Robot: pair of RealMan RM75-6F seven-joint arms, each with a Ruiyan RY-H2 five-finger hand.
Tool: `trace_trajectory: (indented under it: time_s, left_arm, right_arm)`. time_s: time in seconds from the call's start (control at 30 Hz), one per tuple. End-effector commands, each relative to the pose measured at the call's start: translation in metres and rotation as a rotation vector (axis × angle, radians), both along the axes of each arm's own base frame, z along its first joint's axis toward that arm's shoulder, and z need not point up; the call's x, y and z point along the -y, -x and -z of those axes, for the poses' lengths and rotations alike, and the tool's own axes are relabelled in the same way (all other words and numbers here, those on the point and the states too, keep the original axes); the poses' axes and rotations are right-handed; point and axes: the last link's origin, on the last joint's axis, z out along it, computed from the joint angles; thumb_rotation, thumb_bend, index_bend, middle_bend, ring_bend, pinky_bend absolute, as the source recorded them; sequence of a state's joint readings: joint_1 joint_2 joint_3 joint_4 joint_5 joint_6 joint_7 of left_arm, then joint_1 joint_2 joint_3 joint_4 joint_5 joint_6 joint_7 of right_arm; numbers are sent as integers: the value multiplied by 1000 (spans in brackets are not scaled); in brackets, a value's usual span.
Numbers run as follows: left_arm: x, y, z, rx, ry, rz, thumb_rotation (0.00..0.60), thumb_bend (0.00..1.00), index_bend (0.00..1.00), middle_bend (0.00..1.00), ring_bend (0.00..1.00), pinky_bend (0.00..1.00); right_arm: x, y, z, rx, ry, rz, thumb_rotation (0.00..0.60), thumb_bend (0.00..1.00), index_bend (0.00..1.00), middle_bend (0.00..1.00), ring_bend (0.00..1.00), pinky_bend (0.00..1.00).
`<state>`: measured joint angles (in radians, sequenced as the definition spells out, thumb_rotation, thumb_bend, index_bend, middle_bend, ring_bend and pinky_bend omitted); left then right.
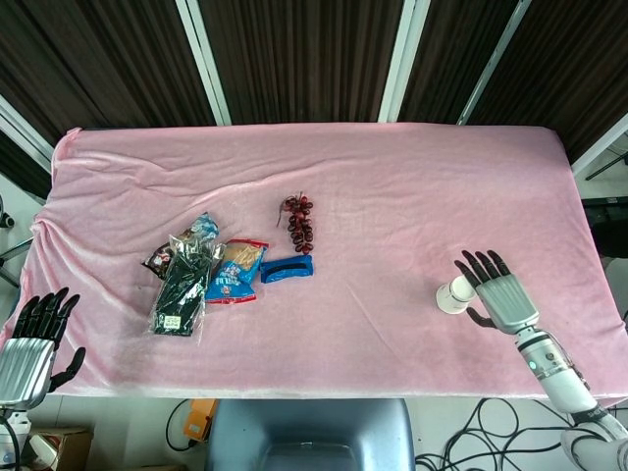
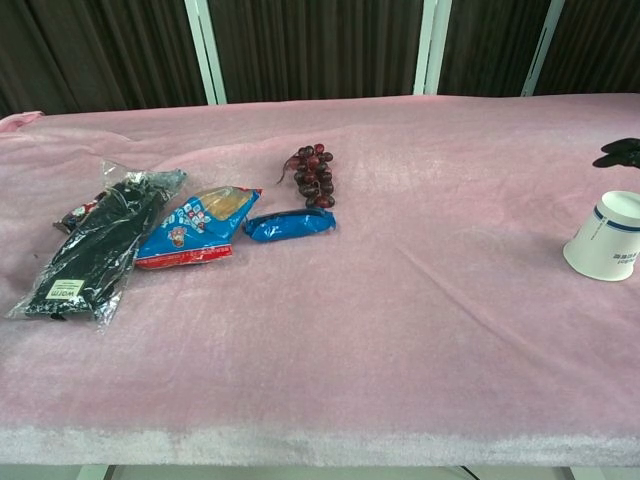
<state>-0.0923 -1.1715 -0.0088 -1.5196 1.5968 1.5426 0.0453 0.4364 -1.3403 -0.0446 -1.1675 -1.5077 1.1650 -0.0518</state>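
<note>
The left hand (image 1: 29,345) hangs off the table's near left corner, fingers spread and holding nothing, well apart from everything on the pink cloth (image 1: 392,196). On the cloth's left part lies a clear bag of dark stuff (image 1: 183,283), with a small dark packet (image 1: 159,259) at its far end. Just beside the bag is a blue snack bag (image 1: 235,271), then a small blue pack (image 1: 287,267), and a bunch of dark grapes (image 1: 300,222) a little farther back. Well to the right, a little front of the cloth's middle, a white cup (image 1: 453,294) with a blue band stands mouth down. The right hand (image 1: 498,294) is just beside the cup on its right, fingers straight and apart, released; whether a fingertip touches the cup cannot be told. In the chest view the cup (image 2: 605,248) stands alone, dark fingertips (image 2: 620,152) behind it
</note>
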Motion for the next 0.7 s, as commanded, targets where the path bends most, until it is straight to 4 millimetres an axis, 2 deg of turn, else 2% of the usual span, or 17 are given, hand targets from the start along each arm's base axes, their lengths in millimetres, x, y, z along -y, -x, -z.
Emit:
trace_trajectory:
  time_s: [0.03, 0.1, 0.13, 0.23, 0.3, 0.37, 0.7]
  left_arm:
    - [1, 0, -1, -1, -8, 2, 600, 403, 0, 0, 12, 55]
    - [1, 0, -2, -3, -13, 3, 600, 402, 0, 0, 6, 55]
    - [1, 0, -2, -5, -16, 5, 600, 402, 0, 0, 3, 55]
    - [1, -2, -1, -7, -15, 16, 600, 401, 0, 0, 0, 53]
    - [2, -3, 1, -7, -11, 27, 600, 402, 0, 0, 0, 53]
    - [3, -6, 2, -7, -7, 45, 600, 403, 0, 0, 0, 52]
    - [12, -6, 3, -14, 8, 52, 600, 402, 0, 0, 0, 53]
  right_arm:
    - [-29, -11, -25, 106, 62, 10, 600, 442, 0, 0, 0, 16]
    - [-56, -15, -40, 133, 103, 58, 600, 442, 0, 0, 0, 0]
    - [-77, -18, -49, 143, 135, 91, 600, 442, 0, 0, 0, 0]
    - [-116, -27, -59, 177, 219, 102, 600, 442, 0, 0, 0, 0]
    - [-130, -25, -59, 188, 243, 106, 600, 442, 0, 0, 0, 0]
    - [-135, -20, -55, 192, 239, 131, 600, 441, 0, 0, 0, 0]
    - [-126, -16, -54, 200, 224, 159, 600, 441, 0, 0, 0, 0]
